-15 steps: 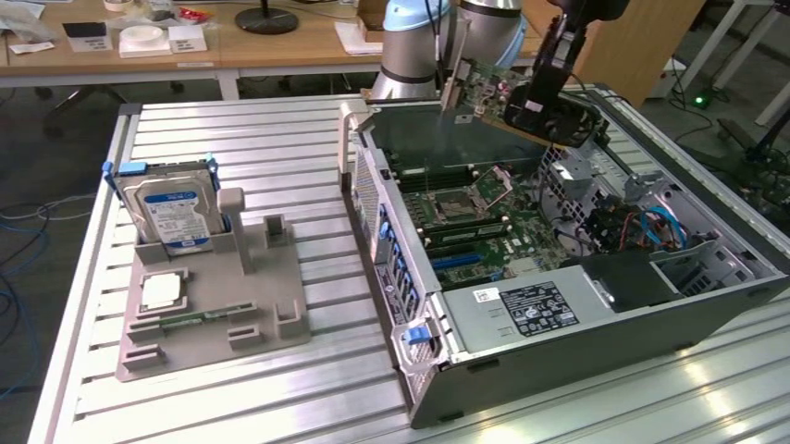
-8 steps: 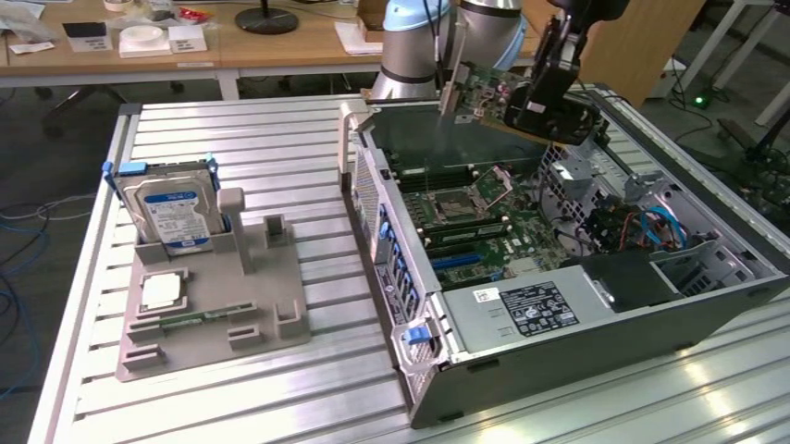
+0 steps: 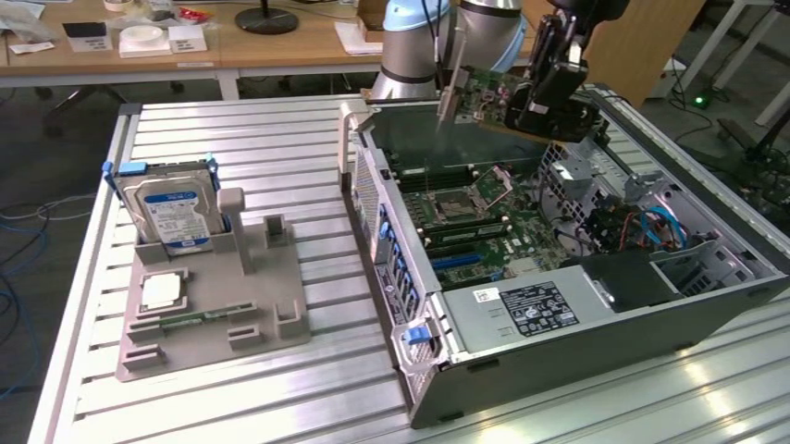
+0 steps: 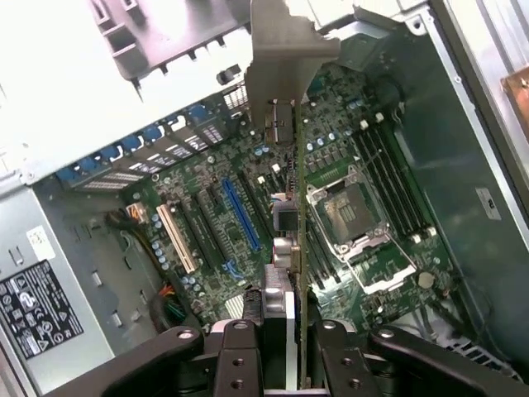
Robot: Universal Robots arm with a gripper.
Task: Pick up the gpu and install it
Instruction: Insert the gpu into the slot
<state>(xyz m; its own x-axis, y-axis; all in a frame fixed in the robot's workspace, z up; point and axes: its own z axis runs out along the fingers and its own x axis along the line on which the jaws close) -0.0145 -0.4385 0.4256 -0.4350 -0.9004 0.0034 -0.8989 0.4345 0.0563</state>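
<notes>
Gripper [image 3: 521, 100] clamped on gpu [image 3: 475, 92], card held on edge w/ metal bracket [image 4: 281, 50] leading, above open pc case [image 3: 519, 370], over motherboard [image 4: 207, 207] beside cpu socket [image 4: 351, 215]. Not yet seated in blue slot [image 4: 241, 217].

Hard drive [image 3: 170, 217] upright in grey holder [image 3: 265, 305]; memory stick [image 3: 189, 318] flat on same holder.

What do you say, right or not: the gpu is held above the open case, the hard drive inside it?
No: the exterior view shows the hard drive standing in the grey holder outside the case. The gpu is held above the case.
</notes>
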